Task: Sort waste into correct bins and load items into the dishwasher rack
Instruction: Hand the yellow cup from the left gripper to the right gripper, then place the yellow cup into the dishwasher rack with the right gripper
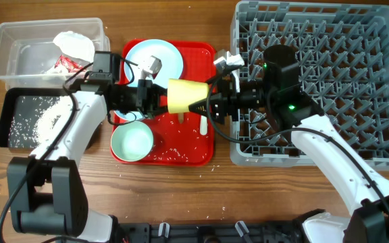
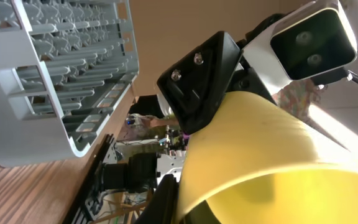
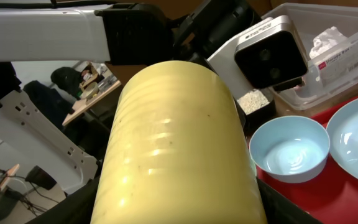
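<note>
I hold the yellow cup (image 1: 184, 96) on its side in the air above the red tray (image 1: 206, 52), just left of the dishwasher rack (image 1: 343, 67). My right claw (image 1: 211, 104) is clamped on its narrow end, a finger on either side. My left claw (image 1: 159, 96) meets the rim from the left; I cannot tell whether it grips. On the tray, a pale blue bowl (image 1: 132, 142) sits nearer and a plate (image 1: 171, 57) farther.
</note>
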Motion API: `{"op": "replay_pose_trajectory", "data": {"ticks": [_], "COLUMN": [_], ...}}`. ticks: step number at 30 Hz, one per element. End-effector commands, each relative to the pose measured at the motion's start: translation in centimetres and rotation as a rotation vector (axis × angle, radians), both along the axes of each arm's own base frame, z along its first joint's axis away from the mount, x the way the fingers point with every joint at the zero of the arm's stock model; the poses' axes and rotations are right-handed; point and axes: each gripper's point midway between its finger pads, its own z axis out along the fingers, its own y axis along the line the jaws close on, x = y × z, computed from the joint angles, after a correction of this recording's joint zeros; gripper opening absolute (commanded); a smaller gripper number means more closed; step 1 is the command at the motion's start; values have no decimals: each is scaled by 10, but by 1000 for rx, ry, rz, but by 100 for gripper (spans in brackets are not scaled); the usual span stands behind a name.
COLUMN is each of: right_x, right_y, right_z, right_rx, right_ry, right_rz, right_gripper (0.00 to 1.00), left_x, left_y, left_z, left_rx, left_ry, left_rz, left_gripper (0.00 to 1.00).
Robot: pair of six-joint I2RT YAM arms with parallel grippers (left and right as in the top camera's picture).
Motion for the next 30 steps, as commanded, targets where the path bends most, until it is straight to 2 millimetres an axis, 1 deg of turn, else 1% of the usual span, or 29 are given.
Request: {"op": "replay_pose_trajectory", "data": {"ticks": [1, 2, 3, 4, 5, 7, 9, 12, 13, 15, 16, 17, 19, 21, 28, 30], "right_x": [2, 3, 4, 6, 8, 11, 10, 10, 7, 4, 3, 4, 5, 6, 8, 8], "right_y": [2, 0, -1, -2, -5, -12, -18, -18, -17, -18, -18, -17, -17, -17, -17, -17], "right_z": [0, 0, 0, 0, 1, 3, 9, 14, 15, 16, 16, 15, 12, 9, 0, 0], "right_rx": [7, 7, 7, 8, 8, 19, 45, 59, 64, 71, 71, 70, 68, 66, 43, 43], "right_ry": [-11, -11, -12, -14, -14, -14, -39, -68, -66, -63, -61, -59, -53, -46, -53, -62], "right_rz": [6, 1, -3, -7, -15, -15, 7, 15, 31, 53, 54, 54, 54, 53, 41, 45], "right_gripper": [49, 51, 61, 69, 73, 74, 74, 66, 64, 64, 66, 71, 77, 79, 78, 70], "left_x": [-3, -4, -4, -4, -4, -4, -4, -4, -4, -4, -4, -4, -4, -4, -4, -5], "left_y": [-1, -1, -1, -1, -1, -1, -1, -1, -1, -1, -1, -1, -1, -1, -1, -2], "left_z": [13, 13, 13, 12, 12, 12, 12, 12, 12, 12, 12, 12, 12, 12, 12, 12], "left_rx": [-20, -19, -19, -19, -19, -14, -12, -12, -12, -12, -12, -12, -12, -12, -10, -9], "left_ry": [-34, -33, -30, -28, -24, 30, 44, 44, 44, 44, 44, 44, 44, 44, 74, 73], "left_rz": [-9, -9, -9, -9, -9, -9, -9, -9, -9, -9, -9, -9, -9, -9, -9, -15], "left_gripper": [4, 4, 4, 4, 4, 4, 4, 4, 4, 4, 4, 4, 4, 4, 4, 4]}}
